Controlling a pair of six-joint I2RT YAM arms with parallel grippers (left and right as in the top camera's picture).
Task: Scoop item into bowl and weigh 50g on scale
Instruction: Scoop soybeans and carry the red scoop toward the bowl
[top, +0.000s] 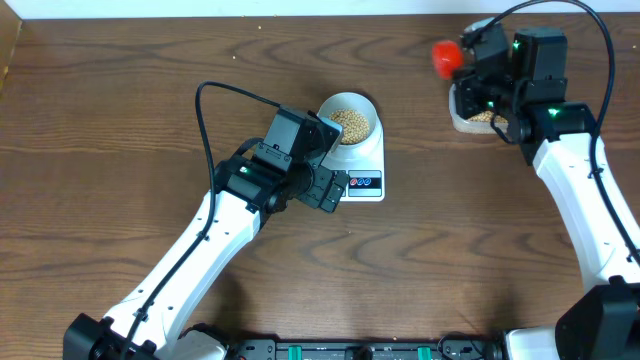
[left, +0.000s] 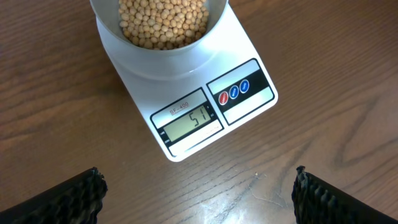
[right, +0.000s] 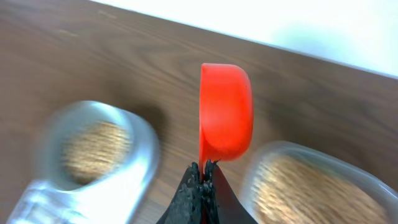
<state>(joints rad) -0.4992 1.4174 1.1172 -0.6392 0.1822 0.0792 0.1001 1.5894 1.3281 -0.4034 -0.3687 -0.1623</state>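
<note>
Beans (left: 163, 22) filled the bowl (left: 161, 62) on the scale (left: 245, 43), whose display (left: 189, 121) seemed to read 51. The left tool (left: 199, 190) hovered wide open nearby, and the right tool (right: 202, 171) pinched the red scoop (right: 225, 112). Another scoopful, or a nudge against the bowl, risked overshooting.

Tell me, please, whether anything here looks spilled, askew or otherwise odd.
Nothing stands out. No soybeans lie loose on the table, the bowl sits upright on the scale, and the right gripper holds the red scoop near the tub. The display seems to read 51, just past the target.
</note>
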